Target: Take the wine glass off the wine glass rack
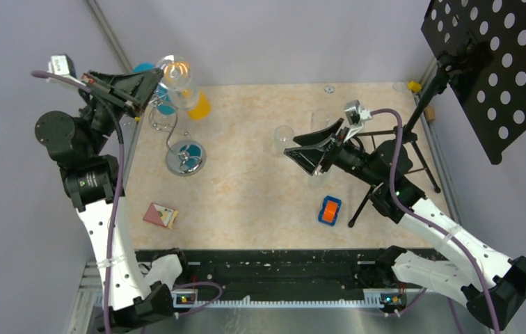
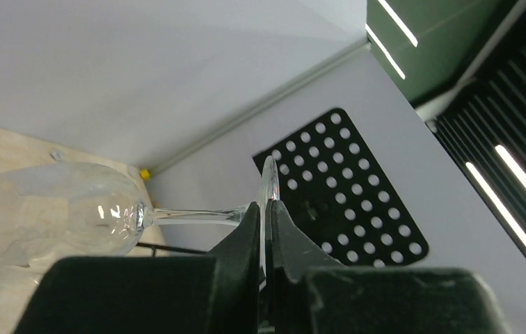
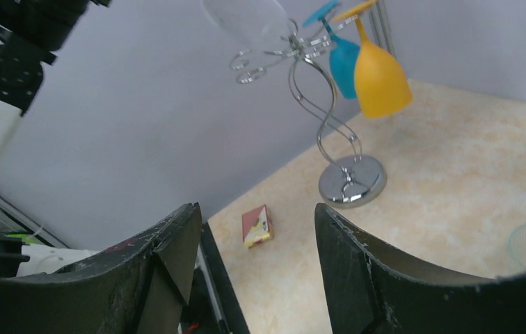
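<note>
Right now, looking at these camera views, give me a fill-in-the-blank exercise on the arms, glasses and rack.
The left end effector grips the ____ wine glass by its foot.
The blue glass and the yellow glass hang ____ down on the wine glass rack.
The right end effector is ____ and holds nothing.
Missing words: clear; upside; open.

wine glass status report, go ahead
Left pincer shut on clear wine glass foot. Right pincer open, empty. Glass close by rack arms; blue glass, yellow glass hang alongside.
</note>
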Available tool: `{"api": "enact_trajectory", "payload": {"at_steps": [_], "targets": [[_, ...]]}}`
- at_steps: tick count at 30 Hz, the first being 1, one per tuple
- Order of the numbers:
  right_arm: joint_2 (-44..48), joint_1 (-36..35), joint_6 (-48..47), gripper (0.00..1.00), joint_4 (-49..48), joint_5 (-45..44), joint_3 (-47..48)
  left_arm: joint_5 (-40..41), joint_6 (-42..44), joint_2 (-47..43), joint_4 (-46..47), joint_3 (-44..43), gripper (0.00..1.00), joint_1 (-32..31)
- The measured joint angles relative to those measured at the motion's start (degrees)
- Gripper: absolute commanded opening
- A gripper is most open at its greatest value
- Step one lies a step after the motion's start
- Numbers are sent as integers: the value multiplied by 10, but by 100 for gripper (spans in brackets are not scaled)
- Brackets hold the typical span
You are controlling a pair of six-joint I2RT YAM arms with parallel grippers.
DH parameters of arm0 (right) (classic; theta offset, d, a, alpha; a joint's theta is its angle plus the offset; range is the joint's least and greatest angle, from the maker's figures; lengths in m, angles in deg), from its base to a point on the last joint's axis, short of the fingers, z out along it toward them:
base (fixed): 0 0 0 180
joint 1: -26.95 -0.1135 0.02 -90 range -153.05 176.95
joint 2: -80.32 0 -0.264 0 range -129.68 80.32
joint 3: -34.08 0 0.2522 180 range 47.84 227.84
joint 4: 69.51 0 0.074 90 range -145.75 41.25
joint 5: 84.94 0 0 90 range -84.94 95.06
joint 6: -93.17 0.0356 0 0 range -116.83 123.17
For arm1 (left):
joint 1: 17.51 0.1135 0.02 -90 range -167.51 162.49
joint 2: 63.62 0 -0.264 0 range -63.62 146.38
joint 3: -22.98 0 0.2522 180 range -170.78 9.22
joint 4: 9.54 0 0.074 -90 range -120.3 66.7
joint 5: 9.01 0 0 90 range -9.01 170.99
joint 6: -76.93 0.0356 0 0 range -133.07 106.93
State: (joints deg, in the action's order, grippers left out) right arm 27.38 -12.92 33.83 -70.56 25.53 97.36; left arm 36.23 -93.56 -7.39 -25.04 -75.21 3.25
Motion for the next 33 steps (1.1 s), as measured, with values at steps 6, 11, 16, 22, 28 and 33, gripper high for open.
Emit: {"api": "enact_trajectory", "payload": {"at_steps": [6,11,16,22,28,33], "targets": [[-21,-3,-23,64,-94,23,5,-7,-39,5,46,36,0,-120],[-70,-5,-88,65,-134,108,31,-23,-71,-1,91,86,0,-173],[-106,-5,-137,66,-144,150,82,-34,-79,-17,104,145,0,-225],[-199,-5,-177,66,-135,214,187,-46,-82,-33,113,223,0,-299],[-256,-6,-174,64,-136,298,203,-51,-82,-33,117,242,0,-313],[-281,-10,-168,46,-141,360,203,-53,-82,-36,122,242,0,-318]]}}
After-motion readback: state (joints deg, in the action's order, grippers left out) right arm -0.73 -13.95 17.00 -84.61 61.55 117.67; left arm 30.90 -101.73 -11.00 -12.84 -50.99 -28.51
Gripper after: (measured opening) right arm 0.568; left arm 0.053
